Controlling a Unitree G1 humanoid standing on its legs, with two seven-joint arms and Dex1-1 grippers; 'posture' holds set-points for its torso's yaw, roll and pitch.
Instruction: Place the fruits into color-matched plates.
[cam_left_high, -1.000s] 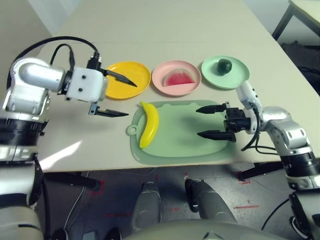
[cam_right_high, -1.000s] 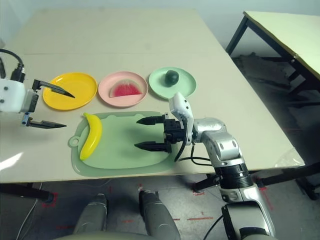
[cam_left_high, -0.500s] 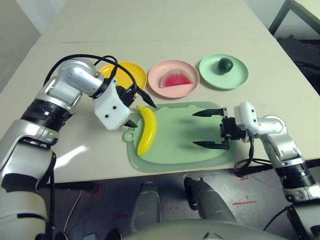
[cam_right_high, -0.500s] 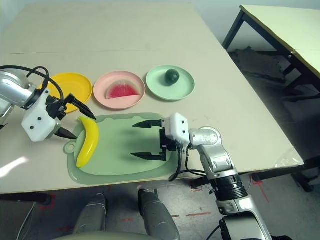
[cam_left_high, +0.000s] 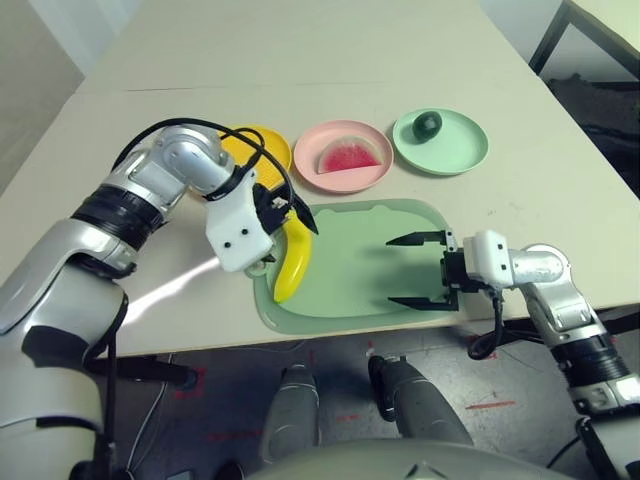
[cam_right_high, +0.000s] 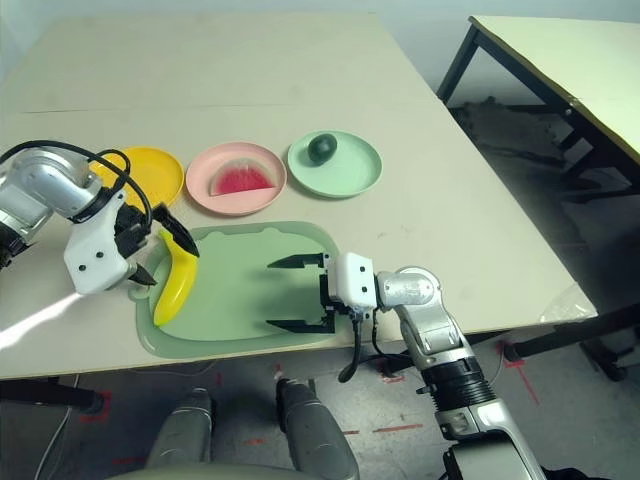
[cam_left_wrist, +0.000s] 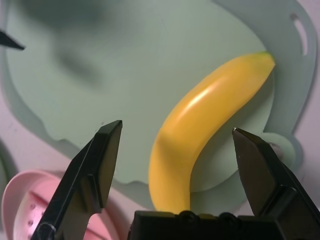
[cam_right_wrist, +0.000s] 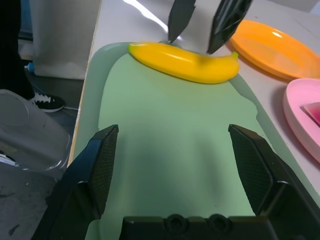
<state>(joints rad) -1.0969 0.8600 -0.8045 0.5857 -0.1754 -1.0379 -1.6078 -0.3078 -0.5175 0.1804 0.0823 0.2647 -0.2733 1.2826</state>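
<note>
Yellow banana (cam_left_high: 291, 258) now sits between the spread left end effector (cam_left_high: 283, 226), which has come down; right end effector (cam_left_high: 410, 270) stays spread.

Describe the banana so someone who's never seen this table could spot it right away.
Find the large pale green mat at the near edge of the table, in front of the row of three round plates. The banana lies along the mat's left edge, between the open fingers of the left claw. It is the only long, curved, all-yellow fruit, and the only one not on a plate.

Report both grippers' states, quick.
Left gripper: open, straddling the banana, not gripping.
Right gripper: open, empty, over the mat.
</note>
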